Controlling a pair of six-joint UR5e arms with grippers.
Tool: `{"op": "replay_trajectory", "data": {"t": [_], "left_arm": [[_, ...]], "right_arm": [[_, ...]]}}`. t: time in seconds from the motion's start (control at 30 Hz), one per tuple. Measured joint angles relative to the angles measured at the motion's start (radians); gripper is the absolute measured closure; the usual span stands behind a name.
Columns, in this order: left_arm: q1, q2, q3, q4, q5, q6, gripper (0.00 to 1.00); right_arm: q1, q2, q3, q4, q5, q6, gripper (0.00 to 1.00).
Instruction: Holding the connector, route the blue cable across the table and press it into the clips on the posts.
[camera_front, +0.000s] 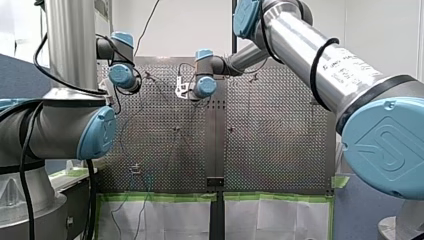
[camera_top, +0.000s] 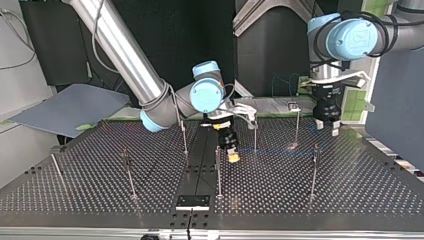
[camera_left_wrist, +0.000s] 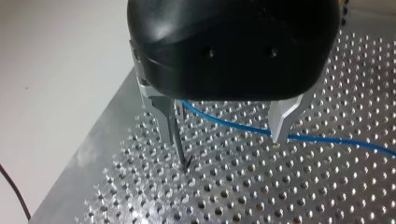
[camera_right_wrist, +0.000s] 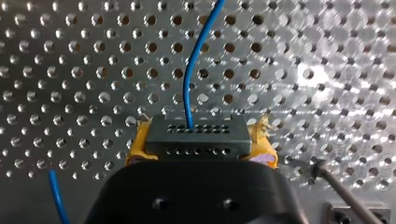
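My right gripper (camera_right_wrist: 198, 147) is shut on a black connector (camera_right_wrist: 196, 130), which sits between its yellow pads (camera_right_wrist: 136, 148). The blue cable (camera_right_wrist: 189, 70) leaves the connector's face and runs ahead over the perforated table. In the top view that gripper (camera_top: 231, 154) hangs low near the table's middle, between thin posts. My left gripper (camera_left_wrist: 222, 136) is open, its metal fingers (camera_left_wrist: 280, 123) apart just above the plate. The blue cable (camera_left_wrist: 233, 124) crosses the gap between them, and none of it is gripped. In the top view this gripper (camera_top: 327, 127) stands at the far right.
Several thin clip posts stand on the table (camera_top: 350, 190), among them one (camera_top: 218, 170) beside my right gripper and one (camera_top: 297, 127) near my left. A post (camera_left_wrist: 180, 147) stands near my left gripper's finger. A black plate (camera_top: 192, 202) lies at the near edge.
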Motion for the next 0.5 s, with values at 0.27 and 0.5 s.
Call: {"op": "replay_trajectory", "data": {"t": [0.27,0.5], "left_arm": [[-0.029,0.054,-0.032,-0.041,0.035,0.045,0.00],[-0.067,0.071,-0.022,-0.041,0.033,0.103,0.00]], "right_arm": [[-0.013,0.000,0.004,0.000,0.000,0.001,1.00],[-0.018,0.000,0.004,-0.003,0.001,0.001,1.00]]}}
